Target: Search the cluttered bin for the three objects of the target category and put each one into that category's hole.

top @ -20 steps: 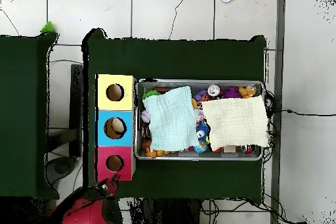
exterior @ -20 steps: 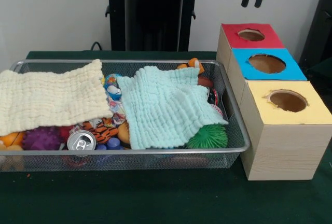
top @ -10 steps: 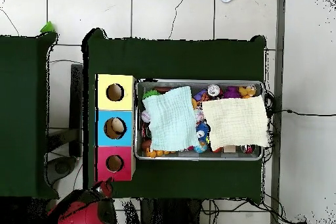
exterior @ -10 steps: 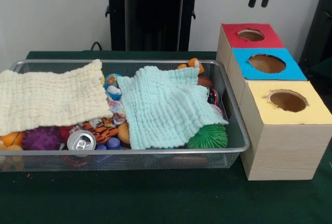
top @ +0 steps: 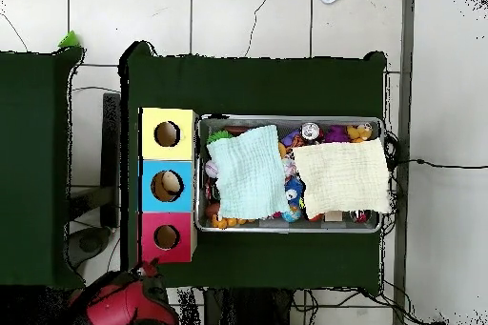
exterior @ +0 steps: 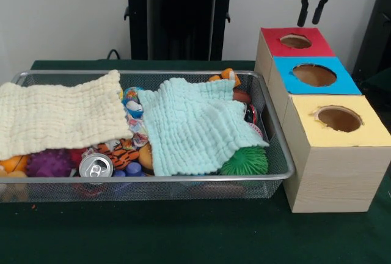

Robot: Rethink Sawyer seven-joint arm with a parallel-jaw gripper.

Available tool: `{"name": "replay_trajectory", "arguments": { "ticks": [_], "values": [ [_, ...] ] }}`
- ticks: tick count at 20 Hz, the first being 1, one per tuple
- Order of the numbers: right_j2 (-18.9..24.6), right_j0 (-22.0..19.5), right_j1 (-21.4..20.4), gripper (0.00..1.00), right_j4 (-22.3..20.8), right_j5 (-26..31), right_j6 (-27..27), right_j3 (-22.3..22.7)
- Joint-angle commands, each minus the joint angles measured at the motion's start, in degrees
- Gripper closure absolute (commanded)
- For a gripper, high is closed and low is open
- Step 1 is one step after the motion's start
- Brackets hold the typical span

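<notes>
Lowered slightly behind red box (exterior: 295, 41): gripper (exterior: 310, 19) parted, empty; bin (exterior: 278, 154) contents mostly under cloths, sorting remains.

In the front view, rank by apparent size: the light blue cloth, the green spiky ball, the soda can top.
1. Light blue cloth, by far the largest.
2. Green spiky ball, partly under the cloth.
3. Soda can top, slightly smaller than the ball's visible part; both sit about equally near the camera.
</notes>
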Motion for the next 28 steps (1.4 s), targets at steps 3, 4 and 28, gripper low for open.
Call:
{"name": "replay_trajectory", "arguments": {
  "ticks": [3,4,28],
  "values": [
    [4.7,-0.2,2.9,0.00,3.3,1.6,9.8,-5.8],
    [4.7,-0.2,2.6,0.00,3.3,2.1,9.5,-6.0],
    [6.0,1.7,2.4,0.00,1.8,6.3,7.0,-8.6]
  ]
}}
